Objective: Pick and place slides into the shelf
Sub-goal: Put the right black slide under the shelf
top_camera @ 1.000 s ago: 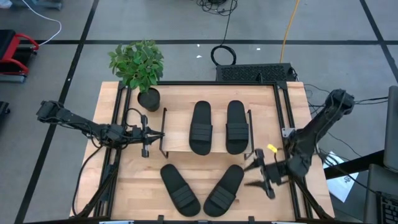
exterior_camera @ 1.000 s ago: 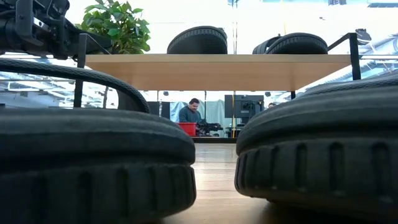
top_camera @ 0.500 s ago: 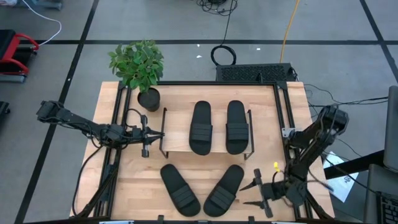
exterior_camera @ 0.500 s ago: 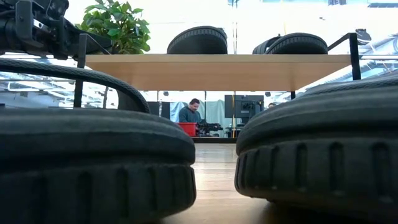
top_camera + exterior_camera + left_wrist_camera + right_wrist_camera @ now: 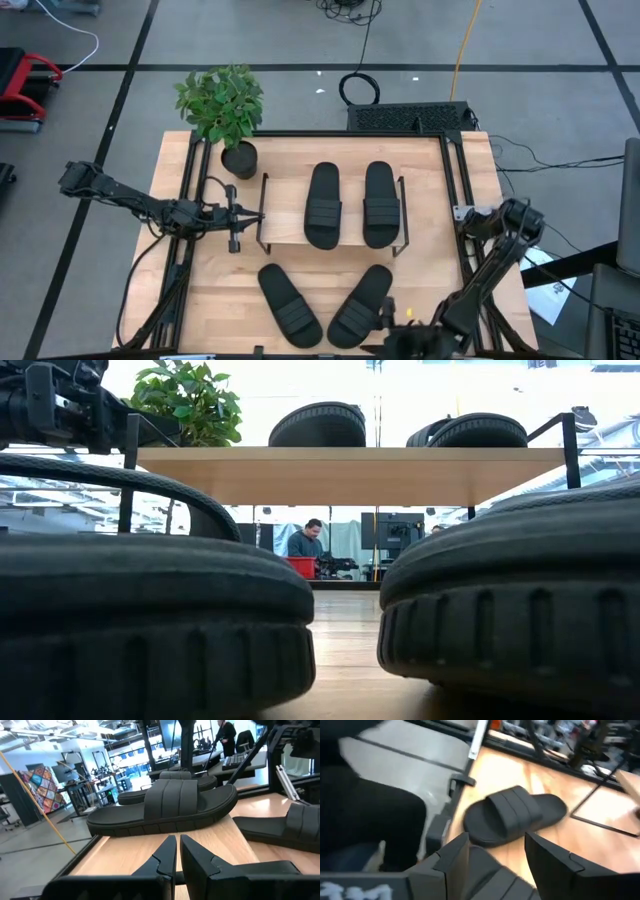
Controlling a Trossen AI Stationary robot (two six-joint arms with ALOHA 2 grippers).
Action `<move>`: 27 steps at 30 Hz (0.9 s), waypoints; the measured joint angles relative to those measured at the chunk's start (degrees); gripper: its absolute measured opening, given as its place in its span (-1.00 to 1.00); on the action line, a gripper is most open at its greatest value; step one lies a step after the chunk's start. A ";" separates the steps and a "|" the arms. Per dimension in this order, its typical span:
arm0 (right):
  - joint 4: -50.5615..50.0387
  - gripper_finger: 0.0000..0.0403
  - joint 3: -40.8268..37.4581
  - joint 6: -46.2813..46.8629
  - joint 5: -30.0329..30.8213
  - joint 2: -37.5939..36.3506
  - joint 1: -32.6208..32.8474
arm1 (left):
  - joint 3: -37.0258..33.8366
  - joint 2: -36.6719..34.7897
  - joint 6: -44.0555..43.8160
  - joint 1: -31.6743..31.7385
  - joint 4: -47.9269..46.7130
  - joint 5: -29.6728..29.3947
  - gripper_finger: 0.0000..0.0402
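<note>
High view: four black slides, two on the shelf (image 5: 290, 236), two on the bench (image 5: 210, 290).
Each has a wide ribbed strap. Left hand (image 5: 262, 215) is pressed together beside the shelf; right hand (image 5: 492, 851) is spread near one bench slide (image 5: 515, 815).

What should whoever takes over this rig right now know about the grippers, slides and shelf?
Left gripper: shut, empty, waiting at the shelf's left end.
Right gripper: open, empty, raised at the table's front edge, facing the front-right slide.
Shelf: two slides on its top board, the left shelf slide and the right shelf slide, side by side.
Front-left slide and front-right slide lie on the table in front of the shelf.
Done: two placed. Left: two; the front-right one looks likely next.
</note>
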 joint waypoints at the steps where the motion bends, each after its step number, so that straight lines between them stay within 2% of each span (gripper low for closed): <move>1: -2.72 -0.14 2.52 1.17 0.60 0.80 -0.36 | 0.00 0.00 -0.57 0.00 0.03 0.00 -0.84; 7: -20.26 -0.28 17.46 6.06 0.78 5.06 -1.95 | 0.00 -0.02 -2.65 0.00 0.05 0.00 -0.84; 11: -29.56 -0.40 24.11 9.11 -1.19 7.24 -3.96 | 0.00 -0.02 -4.22 0.00 -0.29 0.00 -0.84; 15: -35.30 -0.53 25.17 11.58 -10.19 7.47 -6.62 | 0.02 -0.05 -4.99 0.00 -0.68 0.00 -0.84; 18: -34.79 -0.61 24.16 11.77 -21.69 7.48 -7.50 | 0.02 -0.07 -5.01 0.00 -0.74 0.00 -0.84; 21: -27.95 -0.67 21.37 11.07 -27.87 7.48 -7.78 | 0.02 -0.07 -5.15 0.00 -0.78 0.02 -0.84; 25: -18.68 -0.71 17.67 6.20 -29.52 7.59 -8.93 | 0.04 -0.07 -5.15 0.00 -0.83 0.01 -0.84; 27: -17.81 -0.71 17.57 6.85 -28.75 7.54 -10.26 | 0.07 -0.07 -5.15 0.00 -0.85 0.02 -0.84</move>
